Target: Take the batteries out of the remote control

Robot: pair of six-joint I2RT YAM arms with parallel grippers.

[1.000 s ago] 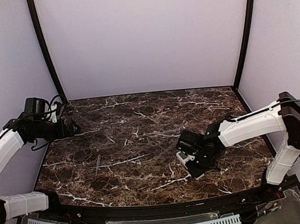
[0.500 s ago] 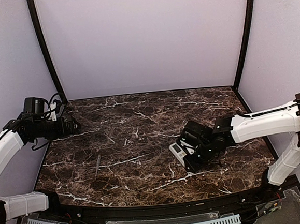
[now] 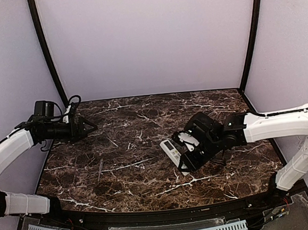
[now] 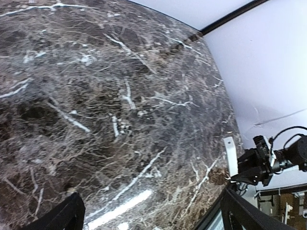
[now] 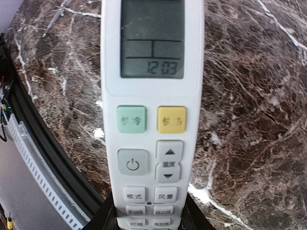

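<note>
Remote control: slim white handset, clamped at its lower, button end between the fingers of the right end effector. The display end juts out ahead of the fingertips, toward the left arm's side. In the right wrist view the front faces the camera: a grey display with digits, a green and a yellow button below it, then a power key, arrow keys and rows of small white keys running down into the grip. The handset appears to be held clear of the surface.

Battery recess: on the back of the handset, which faces the left wrist view, small and far off. Whether the batteries sit inside it cannot be told, and the orange-copper cells are not seen in any view.

Right end effector: grasping the remote control, one finger on each long edge.

Left end effector: released, jaws spread wide with nothing between them, hanging over the far left part of the surface, well apart from the handset.

Thin grey stick: lying on the surface, nearer the arm bases than the left end effector and well apart from the right one.
</note>
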